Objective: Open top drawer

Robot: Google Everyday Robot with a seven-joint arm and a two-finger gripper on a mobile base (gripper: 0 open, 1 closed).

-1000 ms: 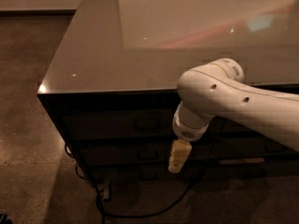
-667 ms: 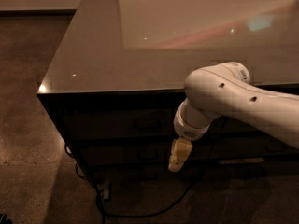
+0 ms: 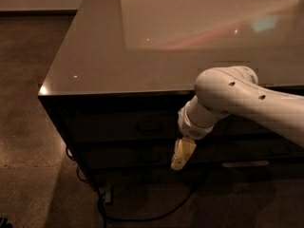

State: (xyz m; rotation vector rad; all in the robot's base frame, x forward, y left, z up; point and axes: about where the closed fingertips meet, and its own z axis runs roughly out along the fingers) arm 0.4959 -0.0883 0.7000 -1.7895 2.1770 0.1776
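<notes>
Top drawer (image 3: 121, 127) is shut, its dark front flush under the front edge of the desk (image 3: 90, 56), running right from the front-left corner. Its small handle (image 3: 150, 126) sits roughly mid-front, untouched. A slimmer drawer front (image 3: 118, 156) lies below it, also shut. The gripper (image 3: 182, 155) hangs in front of the drawer fronts, pointing down and slightly left, to the right of the handle and lower, about level with the gap between the top drawer and the one under it. It is near the handle but not on it; contact with the front can't be judged from this angle. Can't tell whether the gripper is clenched or released, it reads as one pale wedge. The white arm (image 3: 237, 96) comes in from the right, crossing the front edge of the desk, wrist bent down. Change over the last second: small. The elbow has drifted right and the gripper has lifted a touch and held its sideways spot; the drawer front has not moved. So the task looks to be in the approach stage, nothing pulled yet. The next move probably needs the gripper to go up and left to hook the handle. A black cable (image 3: 142, 217) loops over the floor (image 3: 28, 127) below the front-left corner, well clear of the gripper.
</notes>
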